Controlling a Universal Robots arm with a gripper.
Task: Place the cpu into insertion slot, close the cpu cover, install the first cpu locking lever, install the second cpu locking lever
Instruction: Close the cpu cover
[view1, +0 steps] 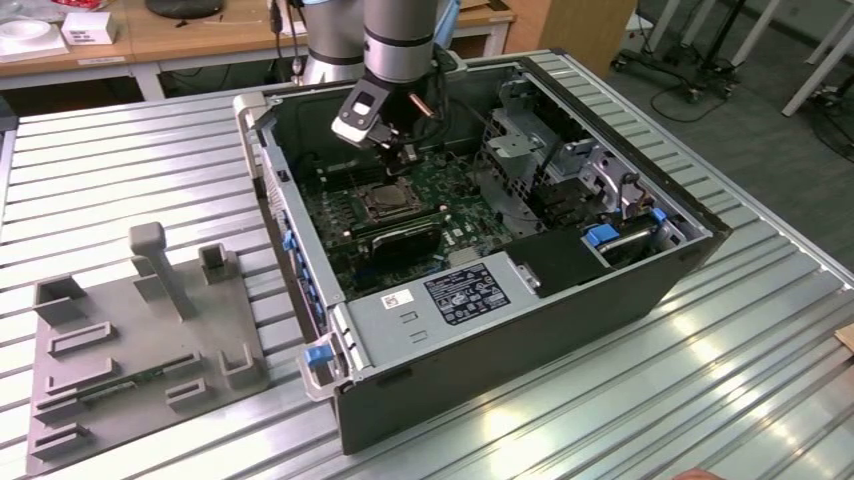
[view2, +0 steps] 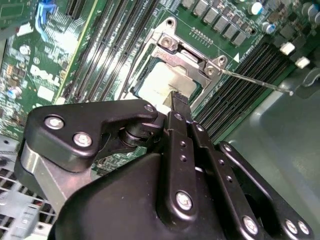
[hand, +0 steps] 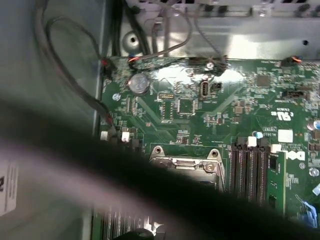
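Cpu (view2: 160, 80): thin, light, stiff, likely fragile; lies framed by cover (view2: 189, 56); take by edges. Gripper (view2: 176, 98) clenched, empty, just above

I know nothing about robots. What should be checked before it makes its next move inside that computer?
1. cpu in insertion slot: ok, it lies flat inside.
2. cpu cover fully down: cannot tell, the gripper hides part of it.
3. Locking lever latched: not ok, its rod juts out from the socket's corner.
4. Gripper position: ok, shut, tip close over the cpu's edge.
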